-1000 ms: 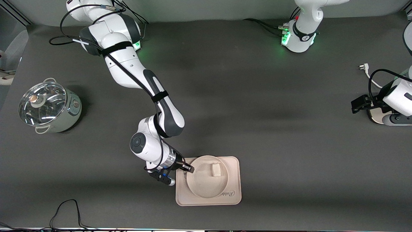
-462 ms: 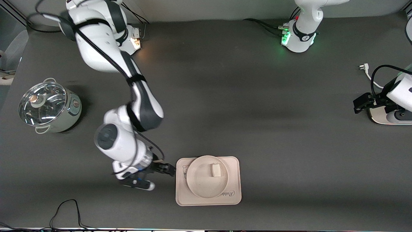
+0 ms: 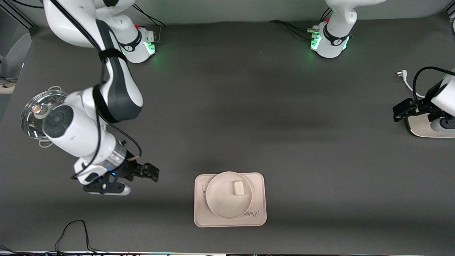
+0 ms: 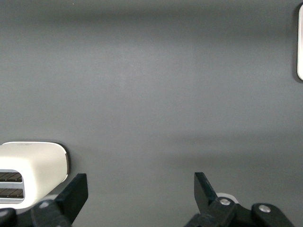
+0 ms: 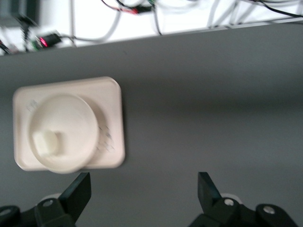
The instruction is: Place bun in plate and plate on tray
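The cream bun [image 3: 237, 187] lies in the round beige plate [image 3: 221, 200], toward the plate's edge. The plate rests on the rectangular tray [image 3: 258, 214], near the table's front edge. In the right wrist view the bun [image 5: 46, 142], plate [image 5: 71, 124] and tray [image 5: 115, 108] show the same stack. My right gripper [image 3: 154, 173] [image 5: 143, 179] hangs open and empty over bare table, apart from the tray, toward the right arm's end. At the left arm's end of the table my left gripper [image 3: 396, 113] [image 4: 140, 177] is open, holds nothing, and sits beside the toaster.
A white toaster [image 3: 421, 128] [image 4: 31, 165] stands at the left arm's end, with a loose plug and cord [image 3: 402, 75] farther from the camera. A cream pot with a glass lid [image 3: 35, 113] sits under the right arm's elbow. A black cable [image 3: 74, 230] loops near the front edge.
The right gripper opened at the plate's rim and let go. The right arm then swung away from the tray toward the pot. The left arm shifted only slightly.
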